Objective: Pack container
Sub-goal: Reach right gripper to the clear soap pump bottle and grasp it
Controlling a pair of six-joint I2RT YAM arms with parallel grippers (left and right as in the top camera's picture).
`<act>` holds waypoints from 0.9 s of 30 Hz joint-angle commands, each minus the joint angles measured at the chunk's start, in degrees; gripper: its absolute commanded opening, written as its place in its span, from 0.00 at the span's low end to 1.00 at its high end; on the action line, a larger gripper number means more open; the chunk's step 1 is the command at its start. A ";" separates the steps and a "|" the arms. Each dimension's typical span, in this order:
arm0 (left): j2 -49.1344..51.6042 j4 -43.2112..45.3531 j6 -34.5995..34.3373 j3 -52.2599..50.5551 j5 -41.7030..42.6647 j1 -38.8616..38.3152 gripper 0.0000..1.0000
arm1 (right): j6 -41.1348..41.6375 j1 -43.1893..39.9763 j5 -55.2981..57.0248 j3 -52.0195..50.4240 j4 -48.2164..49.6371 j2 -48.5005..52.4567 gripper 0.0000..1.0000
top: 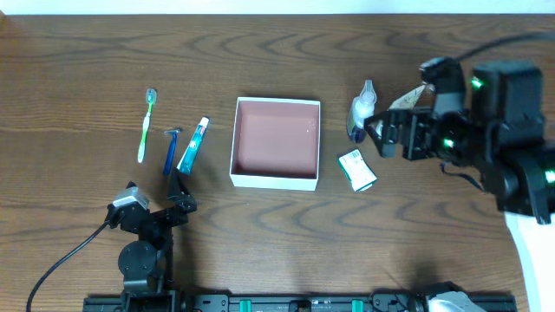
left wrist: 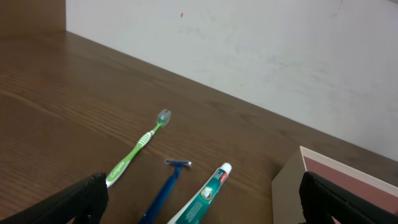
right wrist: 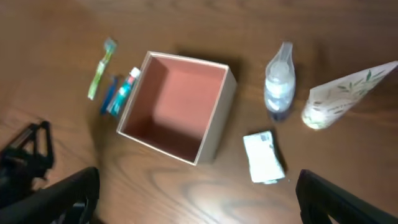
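Note:
The container [top: 273, 181], a square white box with a reddish-pink inside, sits open at mid-table; it also shows in the right wrist view [right wrist: 217, 134] and the left wrist view [left wrist: 286, 186]. Left of it lie a green toothbrush [top: 146, 126], a blue razor [top: 171, 149] and a toothpaste tube [top: 193, 145]. Right of it lie a clear spray bottle [top: 360, 113], a small white-green packet [top: 357, 169] and a leaf-print tube [right wrist: 348, 93]. My left gripper [top: 178, 195] is open and empty just in front of the toothpaste [left wrist: 202, 198]. My right gripper [top: 386, 137] is open and empty, held above the table right of the bottle.
The left arm's base [top: 139, 251] stands at the front left and the right arm's body [top: 503, 130] fills the right side. A white wall [left wrist: 249, 50] runs behind the table's far edge. Bare wood lies in front of the container.

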 commanded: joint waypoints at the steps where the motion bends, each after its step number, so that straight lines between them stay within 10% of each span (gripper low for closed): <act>1: 0.04 -2.27 0.98 -1.09 -1.51 -0.20 0.98 | -1.44 5.14 11.91 5.20 -1.99 3.56 0.99; 27: 0.04 -2.27 0.98 -1.09 -1.51 -0.20 0.98 | 9.77 8.74 26.60 8.87 11.91 32.87 0.98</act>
